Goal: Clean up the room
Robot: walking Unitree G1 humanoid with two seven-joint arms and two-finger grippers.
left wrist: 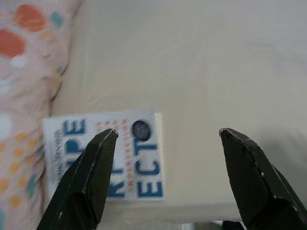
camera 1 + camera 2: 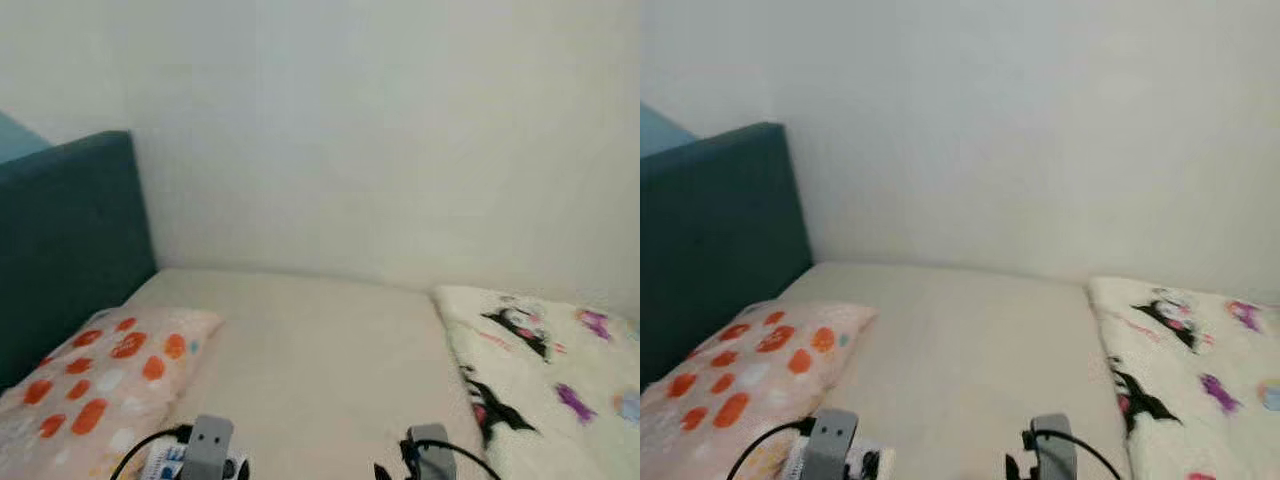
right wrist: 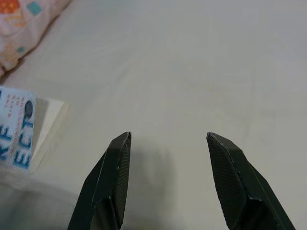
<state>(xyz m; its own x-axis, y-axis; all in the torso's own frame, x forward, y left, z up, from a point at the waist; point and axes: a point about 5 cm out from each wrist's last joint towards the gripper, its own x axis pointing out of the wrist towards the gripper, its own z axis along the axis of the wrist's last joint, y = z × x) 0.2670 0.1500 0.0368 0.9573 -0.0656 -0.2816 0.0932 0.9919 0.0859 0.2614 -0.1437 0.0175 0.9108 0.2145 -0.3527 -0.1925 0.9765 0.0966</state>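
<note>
- Book (image 1: 111, 158) first: white cover with big blue letters, lying flat on the cream sheet (image 2: 320, 370) near the bed's front edge, right up against the pillow (image 2: 100, 385).
- Left gripper (image 1: 165, 136) hangs just above the book with its jaws wide apart, nothing between them; one finger (image 1: 88, 177) sits over the cover, the other over bare sheet.
- Right gripper (image 3: 168, 143) is also spread open and empty, over plain sheet, with the book off to its side (image 3: 17, 127).
- Pillow is pinkish with orange and pale dots, on the left side of the bed next to the dark teal headboard (image 2: 65, 240).
- Blanket (image 2: 545, 385) on the right is white and fuzzy with black and purple cartoon prints.
- Plain pale wall (image 2: 400, 130) behind the bed.
</note>
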